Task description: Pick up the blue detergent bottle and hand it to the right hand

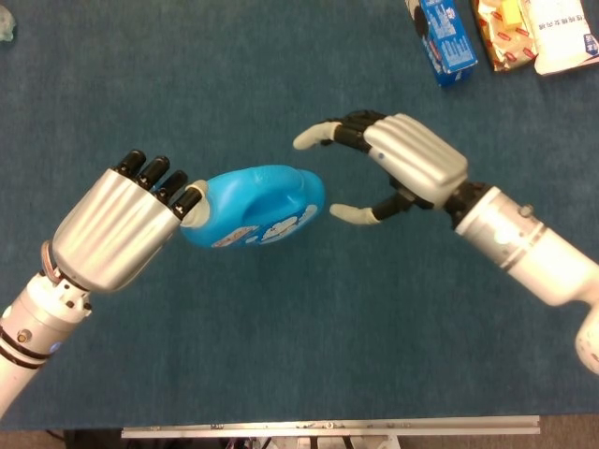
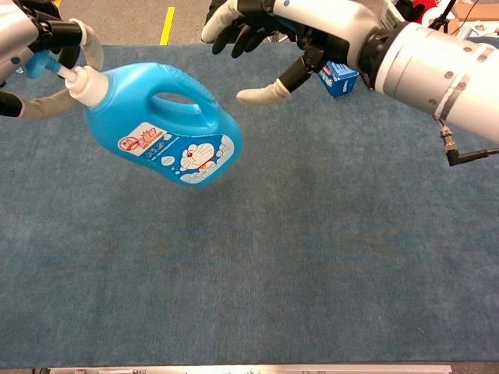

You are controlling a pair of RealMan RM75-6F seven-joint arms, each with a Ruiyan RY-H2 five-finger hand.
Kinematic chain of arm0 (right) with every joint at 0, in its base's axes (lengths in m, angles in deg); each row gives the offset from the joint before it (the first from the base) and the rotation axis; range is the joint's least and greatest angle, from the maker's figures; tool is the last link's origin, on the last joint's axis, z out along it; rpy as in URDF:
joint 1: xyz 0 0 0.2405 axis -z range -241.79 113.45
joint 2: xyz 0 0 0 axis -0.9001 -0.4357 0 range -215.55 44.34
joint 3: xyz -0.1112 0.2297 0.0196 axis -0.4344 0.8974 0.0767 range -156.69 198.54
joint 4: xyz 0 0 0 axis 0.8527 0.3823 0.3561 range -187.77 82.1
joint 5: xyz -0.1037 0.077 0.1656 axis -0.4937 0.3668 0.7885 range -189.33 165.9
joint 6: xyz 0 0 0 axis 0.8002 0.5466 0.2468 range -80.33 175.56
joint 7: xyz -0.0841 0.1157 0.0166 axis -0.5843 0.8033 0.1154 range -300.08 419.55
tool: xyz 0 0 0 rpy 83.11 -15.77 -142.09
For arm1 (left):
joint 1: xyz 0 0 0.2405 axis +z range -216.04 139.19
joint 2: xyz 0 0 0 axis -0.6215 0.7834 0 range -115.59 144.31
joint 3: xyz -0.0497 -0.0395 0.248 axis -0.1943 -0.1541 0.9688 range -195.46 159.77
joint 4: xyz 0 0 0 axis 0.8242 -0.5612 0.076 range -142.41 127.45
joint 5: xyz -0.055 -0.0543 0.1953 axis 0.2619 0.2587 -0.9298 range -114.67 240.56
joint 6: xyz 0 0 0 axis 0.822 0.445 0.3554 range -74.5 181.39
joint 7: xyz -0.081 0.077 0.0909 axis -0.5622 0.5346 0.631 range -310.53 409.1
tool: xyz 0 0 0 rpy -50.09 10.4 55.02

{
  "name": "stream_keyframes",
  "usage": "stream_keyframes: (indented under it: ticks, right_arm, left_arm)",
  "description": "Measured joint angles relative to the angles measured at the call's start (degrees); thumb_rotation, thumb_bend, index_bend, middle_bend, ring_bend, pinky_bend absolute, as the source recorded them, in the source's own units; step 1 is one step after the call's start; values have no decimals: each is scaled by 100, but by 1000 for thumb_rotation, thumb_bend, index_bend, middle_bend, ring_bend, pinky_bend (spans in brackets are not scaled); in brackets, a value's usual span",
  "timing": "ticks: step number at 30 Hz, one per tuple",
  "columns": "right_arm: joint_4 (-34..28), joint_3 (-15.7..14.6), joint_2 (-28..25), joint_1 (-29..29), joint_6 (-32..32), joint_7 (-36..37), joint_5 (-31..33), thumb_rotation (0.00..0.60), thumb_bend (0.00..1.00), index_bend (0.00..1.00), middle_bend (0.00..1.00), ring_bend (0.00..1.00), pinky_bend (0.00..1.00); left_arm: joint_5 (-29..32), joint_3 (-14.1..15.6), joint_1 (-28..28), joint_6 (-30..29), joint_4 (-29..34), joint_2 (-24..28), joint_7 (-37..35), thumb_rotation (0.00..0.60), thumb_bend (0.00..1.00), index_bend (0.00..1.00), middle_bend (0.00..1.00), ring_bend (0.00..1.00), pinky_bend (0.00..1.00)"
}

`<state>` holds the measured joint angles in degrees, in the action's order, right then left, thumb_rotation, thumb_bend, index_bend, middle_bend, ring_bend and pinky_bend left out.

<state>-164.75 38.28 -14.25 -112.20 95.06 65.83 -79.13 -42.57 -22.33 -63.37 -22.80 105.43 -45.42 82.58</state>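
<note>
The blue detergent bottle (image 1: 255,208) (image 2: 165,125) hangs in the air above the blue table, tilted, its white neck toward the left. My left hand (image 1: 122,224) (image 2: 35,47) holds it by the cap end, fingers wrapped around the neck. My right hand (image 1: 393,164) (image 2: 269,31) is open just to the right of the bottle's base, thumb and fingers spread on either side of the end. In the head view its thumb tip almost reaches the bottle; I cannot tell whether it touches.
A blue carton (image 1: 442,37) (image 2: 337,76), a snack packet (image 1: 505,33) and a white paper pack (image 1: 566,37) lie at the table's far right corner. The near table edge (image 1: 328,428) runs along the bottom.
</note>
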Motion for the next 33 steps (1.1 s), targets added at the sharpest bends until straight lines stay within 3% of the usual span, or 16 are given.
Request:
stream_keyframes:
  ticks: [15,33]
  right_arm:
    - [-486,169,-13,-1220,27,-1858,2223,600,205,310,291,262,226]
    - [-262,25,339,-1719,297,-2139,2904,600,207,310,291,261,226]
  left_arm:
    - [199,-142,-80,187,18,-4,-24,600,421,593,620,505,601]
    - [83,-137,-34,143,142,10,-34,600,421,593,620,505,605]
